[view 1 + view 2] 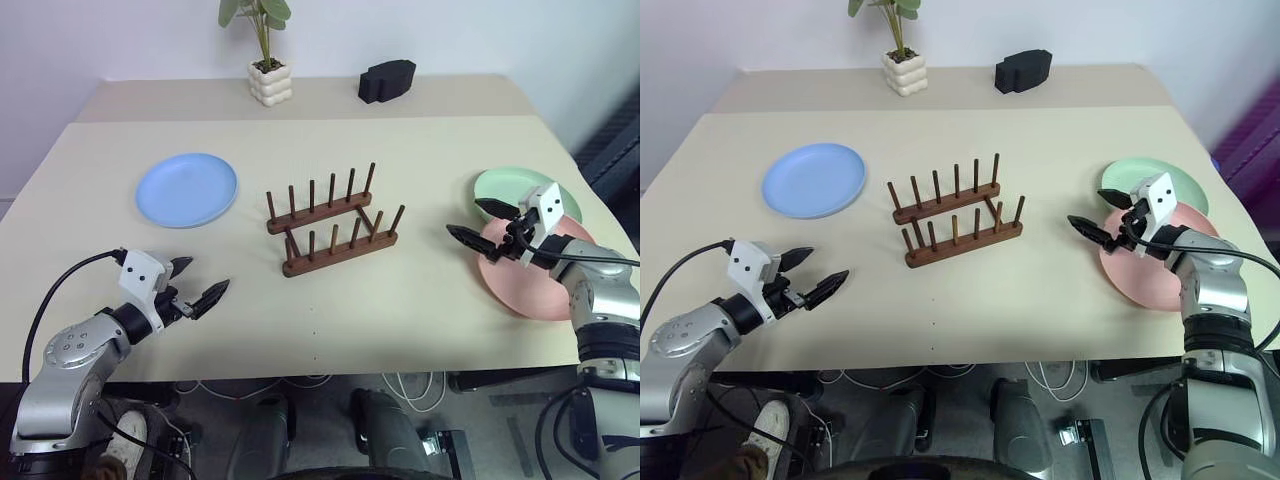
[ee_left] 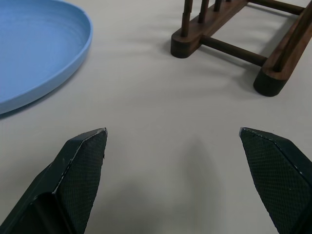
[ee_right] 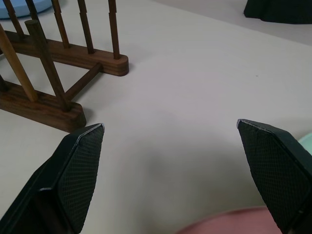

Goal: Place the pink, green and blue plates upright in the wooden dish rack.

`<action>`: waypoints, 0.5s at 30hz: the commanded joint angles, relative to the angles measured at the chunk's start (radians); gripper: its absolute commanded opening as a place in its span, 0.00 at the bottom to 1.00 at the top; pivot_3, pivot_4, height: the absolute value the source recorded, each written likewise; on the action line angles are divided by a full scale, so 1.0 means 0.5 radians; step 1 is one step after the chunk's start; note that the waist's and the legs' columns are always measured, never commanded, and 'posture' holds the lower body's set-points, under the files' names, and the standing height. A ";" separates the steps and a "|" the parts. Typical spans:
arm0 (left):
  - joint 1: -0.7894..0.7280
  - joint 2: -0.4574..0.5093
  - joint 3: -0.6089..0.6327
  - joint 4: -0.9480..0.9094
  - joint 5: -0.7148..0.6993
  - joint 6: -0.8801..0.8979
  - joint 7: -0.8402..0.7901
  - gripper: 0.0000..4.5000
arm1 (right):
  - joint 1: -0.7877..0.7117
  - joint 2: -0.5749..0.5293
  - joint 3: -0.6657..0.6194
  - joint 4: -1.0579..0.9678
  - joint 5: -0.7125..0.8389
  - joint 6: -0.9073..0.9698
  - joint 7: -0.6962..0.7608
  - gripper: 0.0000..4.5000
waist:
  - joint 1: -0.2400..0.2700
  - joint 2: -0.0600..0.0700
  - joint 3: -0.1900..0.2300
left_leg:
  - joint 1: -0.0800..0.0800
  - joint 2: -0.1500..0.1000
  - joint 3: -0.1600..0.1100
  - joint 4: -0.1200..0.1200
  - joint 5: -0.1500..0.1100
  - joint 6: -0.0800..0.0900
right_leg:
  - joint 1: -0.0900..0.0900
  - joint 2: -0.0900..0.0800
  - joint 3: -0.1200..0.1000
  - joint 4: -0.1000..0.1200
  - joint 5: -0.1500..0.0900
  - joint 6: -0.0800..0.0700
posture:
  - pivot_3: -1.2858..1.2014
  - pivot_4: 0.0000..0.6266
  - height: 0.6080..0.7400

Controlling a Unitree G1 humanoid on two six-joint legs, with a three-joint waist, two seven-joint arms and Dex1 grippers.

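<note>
The dark wooden dish rack (image 1: 331, 227) stands empty in the middle of the table. A light blue plate (image 1: 187, 189) lies flat to its left. At the right edge a pale green plate (image 1: 515, 186) lies flat, partly overlapped by the larger pink plate (image 1: 525, 278) in front of it. My left gripper (image 1: 196, 283) hovers open over the table's front left, pointing toward the rack, with nothing between its fingers (image 2: 80, 165). Over the pink plate's left rim my right gripper (image 1: 480, 222) is open and empty, also pointing toward the rack (image 3: 44, 83).
A white pot with a green plant (image 1: 269, 80) and a black block (image 1: 386, 80) stand at the back of the table. Bare tabletop (image 1: 400, 300) lies between the rack and the front edge.
</note>
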 commanded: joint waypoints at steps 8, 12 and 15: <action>-0.018 0.053 0.041 -0.104 -0.025 0.052 -0.009 1.00 | 0.035 0.026 -0.045 -0.167 0.056 -0.006 -0.052 0.99 | 0.002 0.000 0.000 | 0.000 0.000 0.001 0.000 0.000 0.000 | 0.000 0.000 0.000 0.000 0.000 0.000 | 0.52 0.24 0.93; -0.025 0.103 0.034 -0.139 -0.016 0.072 -0.037 1.00 | 0.080 0.070 -0.030 -0.248 0.060 0.004 -0.086 0.99 | 0.002 0.000 0.000 | 0.000 0.000 0.000 0.000 0.000 0.000 | 0.000 0.000 0.000 0.000 0.000 0.000 | 0.52 0.24 0.93; -0.087 0.156 -0.003 -0.124 -0.004 0.090 -0.073 1.00 | 0.119 0.109 -0.020 -0.313 0.058 0.010 -0.119 0.99 | 0.004 0.000 0.000 | 0.000 0.000 0.000 0.000 0.000 0.000 | 0.000 0.000 0.000 0.000 0.000 0.000 | 0.52 0.24 0.93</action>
